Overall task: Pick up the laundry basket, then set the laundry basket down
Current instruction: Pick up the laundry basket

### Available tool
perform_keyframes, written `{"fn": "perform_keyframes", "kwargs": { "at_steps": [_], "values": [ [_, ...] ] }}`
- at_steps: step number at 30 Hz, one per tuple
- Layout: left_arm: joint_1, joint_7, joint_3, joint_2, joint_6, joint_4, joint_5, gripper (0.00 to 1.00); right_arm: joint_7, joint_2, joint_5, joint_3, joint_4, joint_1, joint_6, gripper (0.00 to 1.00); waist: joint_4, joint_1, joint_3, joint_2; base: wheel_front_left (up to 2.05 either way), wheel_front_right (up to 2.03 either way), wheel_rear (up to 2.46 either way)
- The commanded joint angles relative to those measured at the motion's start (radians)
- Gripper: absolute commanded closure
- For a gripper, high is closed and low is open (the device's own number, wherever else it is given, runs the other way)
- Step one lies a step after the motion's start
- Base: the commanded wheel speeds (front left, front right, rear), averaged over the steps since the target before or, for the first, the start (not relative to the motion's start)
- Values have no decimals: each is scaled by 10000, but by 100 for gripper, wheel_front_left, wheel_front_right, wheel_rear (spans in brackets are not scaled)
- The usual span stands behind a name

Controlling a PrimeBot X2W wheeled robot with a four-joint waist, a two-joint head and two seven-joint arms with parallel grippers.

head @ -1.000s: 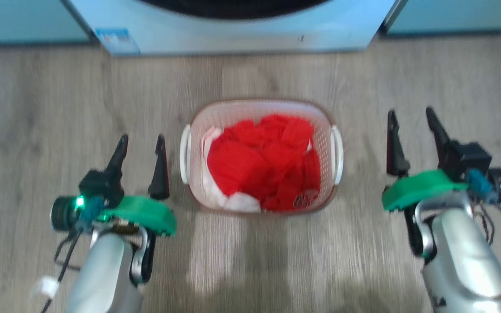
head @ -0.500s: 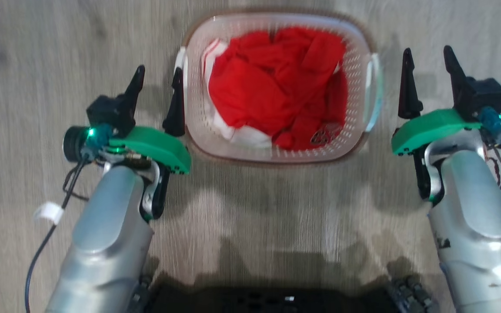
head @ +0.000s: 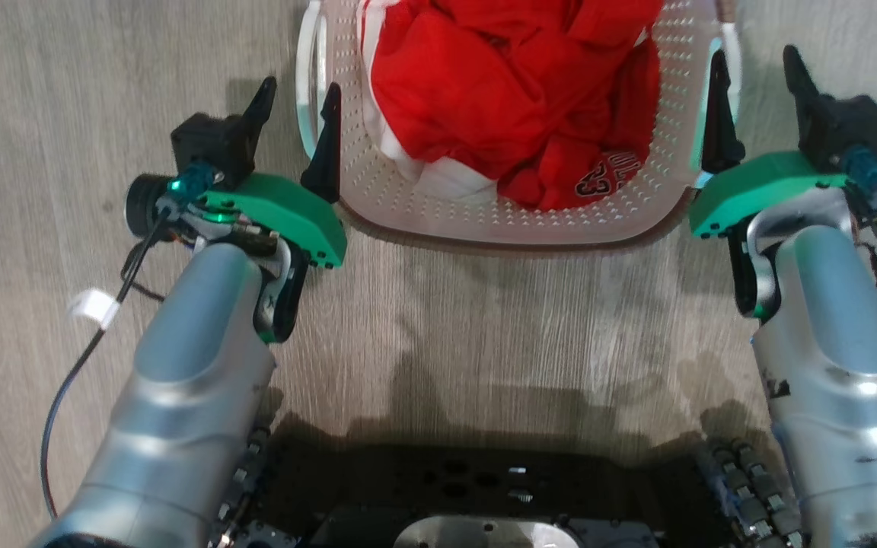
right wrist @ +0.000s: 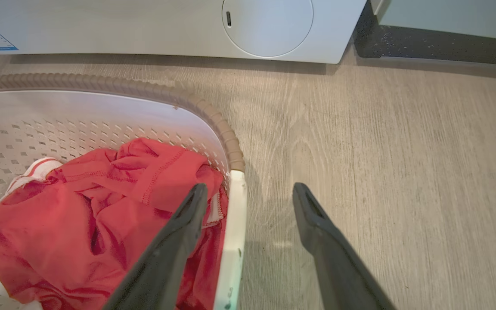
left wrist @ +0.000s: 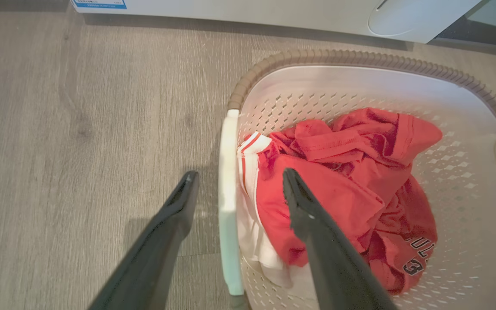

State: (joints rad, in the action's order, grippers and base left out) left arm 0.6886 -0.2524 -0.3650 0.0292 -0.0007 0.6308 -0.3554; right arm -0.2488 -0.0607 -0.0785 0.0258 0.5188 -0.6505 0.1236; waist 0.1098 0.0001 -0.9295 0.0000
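The laundry basket (head: 438, 209) sits on the wooden floor (head: 522, 320) right in front of the robot, its far end cut off by the top edge of the head view and close to a white appliance (right wrist: 144, 26). Crumpled red clothes (head: 507, 99) with some white fabric lie inside it. The left gripper (left wrist: 240, 172) has its fingers apart, straddling the basket's left handle (left wrist: 227, 206): one finger is outside over the floor, the other inside above the clothes, with a gap showing on each side of the handle. The right gripper (right wrist: 250, 185) mirrors this at the right handle (right wrist: 235, 224), with its fingers apart, one inside the basket and one outside.
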Motion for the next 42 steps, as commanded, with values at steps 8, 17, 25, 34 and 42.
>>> {"fn": "perform_keyframes", "kwargs": {
  "at_steps": [8,17,25,34,42],
  "values": [
    [490,-93,-141,210,-128,829,-272,0,-130,105,101,287,190,-73,71,0,146,-1,-605,0,0,0,0],
    [1132,-93,-835,210,-154,1961,-1040,0,-130,105,295,431,726,-172,71,0,449,-1,-811,0,0,0,0],
    [1657,-93,-1551,210,-101,2294,-1554,0,-130,105,292,437,1068,-359,71,0,532,-1,-934,0,0,0,0],
    [2109,-93,-2045,210,-120,2447,-1798,0,-130,105,240,432,1273,-519,71,0,498,-1,-1098,0,0,0,0],
    [2278,-93,-2317,210,-241,2487,-1734,58,-130,105,240,416,1392,-578,71,51,491,-1,-1153,0,0,0,0]
  ]
}}
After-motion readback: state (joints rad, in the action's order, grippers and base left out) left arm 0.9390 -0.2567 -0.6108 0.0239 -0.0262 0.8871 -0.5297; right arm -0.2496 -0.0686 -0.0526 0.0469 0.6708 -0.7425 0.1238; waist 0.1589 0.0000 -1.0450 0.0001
